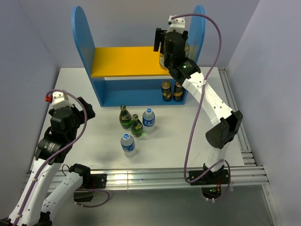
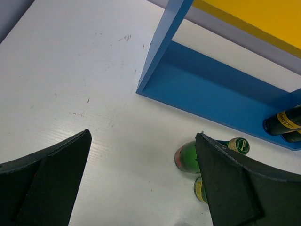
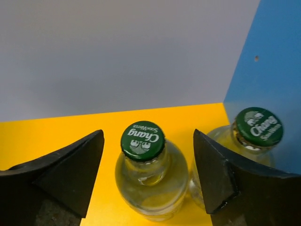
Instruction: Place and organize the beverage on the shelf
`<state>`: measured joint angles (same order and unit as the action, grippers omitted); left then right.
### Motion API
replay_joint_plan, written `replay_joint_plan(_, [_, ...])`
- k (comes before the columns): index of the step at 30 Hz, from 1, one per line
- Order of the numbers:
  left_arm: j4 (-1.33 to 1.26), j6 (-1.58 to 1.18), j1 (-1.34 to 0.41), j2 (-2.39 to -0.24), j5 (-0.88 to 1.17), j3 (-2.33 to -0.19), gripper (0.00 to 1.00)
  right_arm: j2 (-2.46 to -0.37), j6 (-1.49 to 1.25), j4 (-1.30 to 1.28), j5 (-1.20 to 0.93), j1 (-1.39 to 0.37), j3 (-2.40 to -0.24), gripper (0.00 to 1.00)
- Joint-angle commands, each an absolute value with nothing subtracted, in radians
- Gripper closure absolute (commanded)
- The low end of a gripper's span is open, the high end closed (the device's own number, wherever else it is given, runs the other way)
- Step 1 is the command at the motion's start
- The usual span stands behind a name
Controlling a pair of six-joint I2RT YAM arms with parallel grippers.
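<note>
right gripper [image 3: 148, 155] straddles one clear bottle [image 3: 142, 141], half hiding the second bottle [image 3: 258, 127]

High rear overview, two close downward wrist views, shelf [image 1: 122, 61] in all.

Green bottle [image 2: 187, 157] partly hidden behind left hand [image 2: 143, 135] finger [image 2: 235, 183].

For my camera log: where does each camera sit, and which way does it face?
Top external: above, behind the bases, looking down on table, shelf, both arms.
Left wrist: over the table, facing the shelf's lower corner and green bottles; open left gripper frames the view.
Right wrist: over the yellow board, looking down on two clear Chang bottles; open right gripper flanks one.
Shared: top external and left wrist both show the green bottles.
</note>
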<state>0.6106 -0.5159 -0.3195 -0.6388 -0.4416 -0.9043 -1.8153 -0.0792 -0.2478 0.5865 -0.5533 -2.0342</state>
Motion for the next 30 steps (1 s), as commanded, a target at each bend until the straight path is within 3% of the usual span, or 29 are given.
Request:
replay_joint_plan(1, [0.595, -0.508, -0.314, -0.64, -0.437, -0.917, 0.01, -1.744, -0.101, -0.219, 0.54, -0.551, -2.02, 0.14])
replay_joint_plan(4, [0.595, -0.508, -0.314, -0.641, -0.443, -0.919, 0.01, -1.707, -0.11, -0.218, 0.529, -0.563, -1.987, 0.08])
replay_joint_plan(5, [0.597, -0.509, -0.314, -0.641, -0.446, -0.919, 0.01, -1.68, -0.115, -0.216, 0.532, -0.569, -1.962, 0.02])
replay_joint_plan(8, [0.597, -0.511, -0.314, -0.641, -0.457, -0.919, 0.01, -1.6, -0.123, -0.209, 0.544, -0.601, -1.893, 0.0])
replay_joint_plan(16, [0.572, -0.551, -0.314, -0.64, -0.509, -0.911, 0.01, -1.324, -0.195, -0.178, 0.638, -0.747, -1.606, 0.0])
replay_joint_plan(24, [0.514, -0.521, -0.324, -0.667, -0.209, -0.876, 0.01, -0.965, -0.345, -0.163, 0.667, -0.933, -1.137, 0.0])
replay_joint_plan(30, [0.454, -0.621, -0.383, -0.749, -0.195, -0.847, 0.01, -0.845, -0.455, -0.228, 0.67, -1.003, -0.931, 0.0])
